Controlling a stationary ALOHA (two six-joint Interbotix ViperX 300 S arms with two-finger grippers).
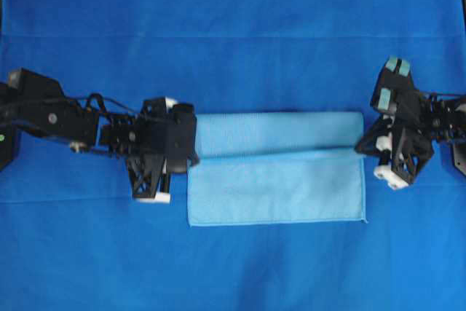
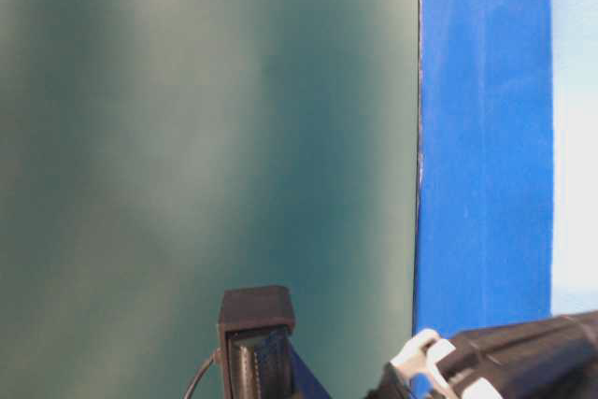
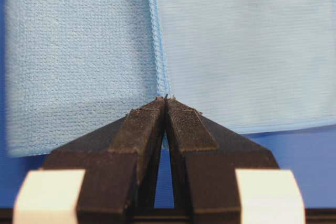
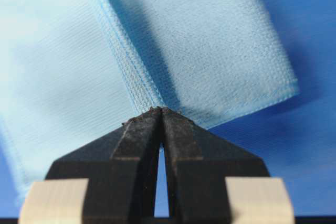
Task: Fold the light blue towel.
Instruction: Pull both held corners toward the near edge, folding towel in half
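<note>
The light blue towel [image 1: 277, 187] lies mid-table on the darker blue covering, its far part folded toward me, so the stitched hem [image 3: 157, 51] runs across its middle. My left gripper [image 1: 194, 158] is at the hem's left end. Seen from the left wrist, that gripper [image 3: 166, 99] is shut, its tips pinching the hem, with a sliver of pale cloth between the pads. My right gripper [image 1: 362, 149] is at the hem's right end. In the right wrist view it [image 4: 160, 109] is likewise shut on the hem [image 4: 126, 61], beside the towel's corner [image 4: 286, 87].
The royal-blue table covering [image 1: 233, 267] stretches all round the towel. The table-level view shows only a dark green wall [image 2: 206, 137], a blue vertical band [image 2: 486, 137], a pale strip along the right edge and bits of arm hardware [image 2: 257, 343] at the bottom edge.
</note>
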